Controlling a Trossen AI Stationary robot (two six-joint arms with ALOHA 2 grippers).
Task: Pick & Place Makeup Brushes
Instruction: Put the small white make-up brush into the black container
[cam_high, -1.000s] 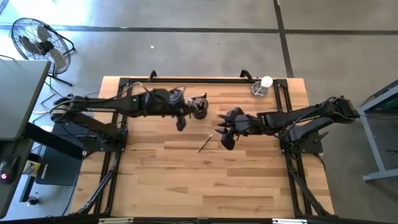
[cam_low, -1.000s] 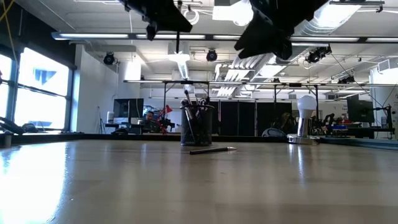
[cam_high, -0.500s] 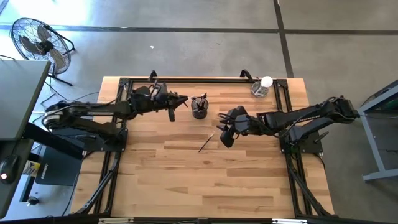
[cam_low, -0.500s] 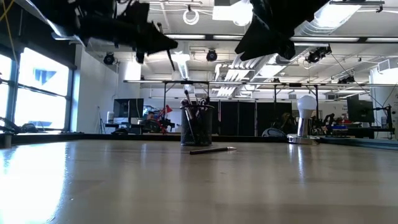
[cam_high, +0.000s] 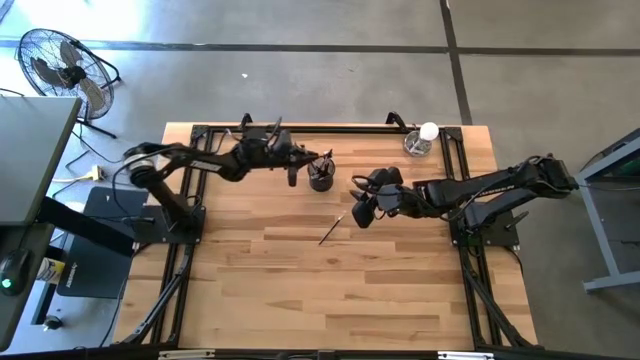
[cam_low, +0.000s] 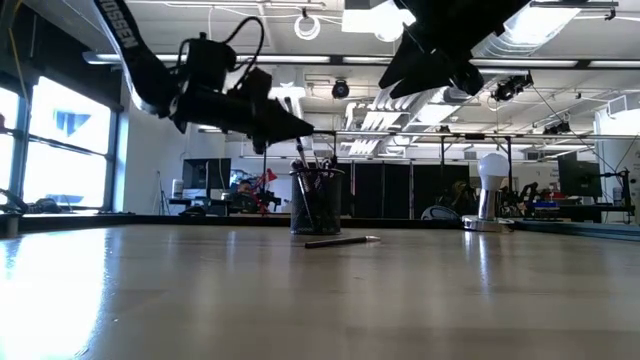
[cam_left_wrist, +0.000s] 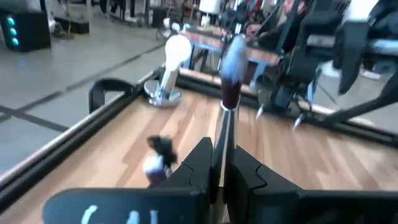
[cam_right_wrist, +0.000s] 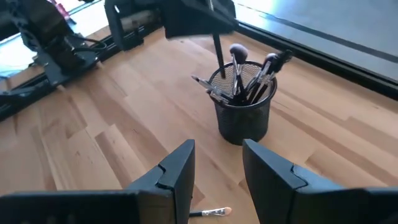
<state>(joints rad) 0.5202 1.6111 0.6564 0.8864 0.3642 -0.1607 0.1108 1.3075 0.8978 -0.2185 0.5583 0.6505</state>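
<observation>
Most makeup brushes (cam_right_wrist: 244, 78) stand bristles-up in a black mesh cup (cam_right_wrist: 243, 117) on the table's far half, roughly mid-width; one more brush (cam_high: 330, 230) lies flat on the wood nearer the camera side of the cup, apart from it, its pale tip showing in the right wrist view (cam_right_wrist: 219, 212). Left tool (cam_high: 292, 170) is clamped shut on a single brush (cam_left_wrist: 229, 93), reddish bristles pointing away from the wrist; in the low view it hangs in the air just beside the cup's top (cam_low: 300, 128), handle end angled down toward the cup, and I can't tell whether it touches the other brushes. Right tool (cam_high: 362, 212) is partly open, holding nothing, hovering above the table between the cup and the loose brush; its two fingers (cam_right_wrist: 178, 174) frame the cup from the wrist camera. Table (cam_high: 300, 290) is light butcher-block wood with a black frame around its edges. At the far right corner sits a white bulb on a silver metal stand. Off the table: grey concrete floor, a floor fan (cam_high: 55, 68) at the far left, a grey desk (cam_high: 25, 160) along the left side. Low view shows a workshop room behind, with ceiling strip lights (cam_low: 290, 60), windows (cam_low: 60, 150) on the left and equipment benches in the back.
</observation>
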